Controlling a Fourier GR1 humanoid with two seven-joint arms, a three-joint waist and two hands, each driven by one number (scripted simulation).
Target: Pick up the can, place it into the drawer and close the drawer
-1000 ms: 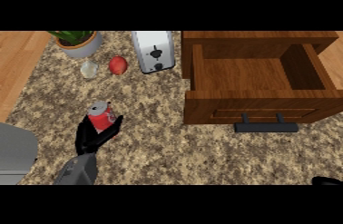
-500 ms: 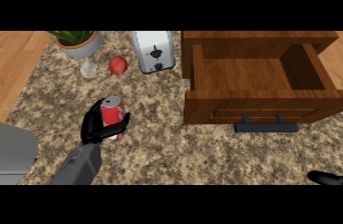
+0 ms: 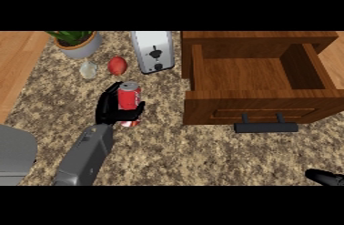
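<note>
A red can (image 3: 129, 99) with a silver top stands upright in my left hand (image 3: 111, 107), whose fingers and thumb curl round it, left of the middle of the granite counter. To the right the wooden drawer (image 3: 259, 108) stands pulled out with its inside bare and a black handle (image 3: 266, 127) on its front. Only the tip of my right hand (image 3: 325, 177) shows at the lower right edge.
At the back stand a silver toaster (image 3: 153, 51), a red fruit (image 3: 118, 65), a small pale object (image 3: 88, 70) and a potted plant (image 3: 78, 41). A grey appliance (image 3: 15, 156) sits at the lower left edge. Wooden floor lies beyond the counter's left side.
My left hand has closed round the can and carried it to the right and toward the back. The right hand's tip has stayed in view at the lower right.
</note>
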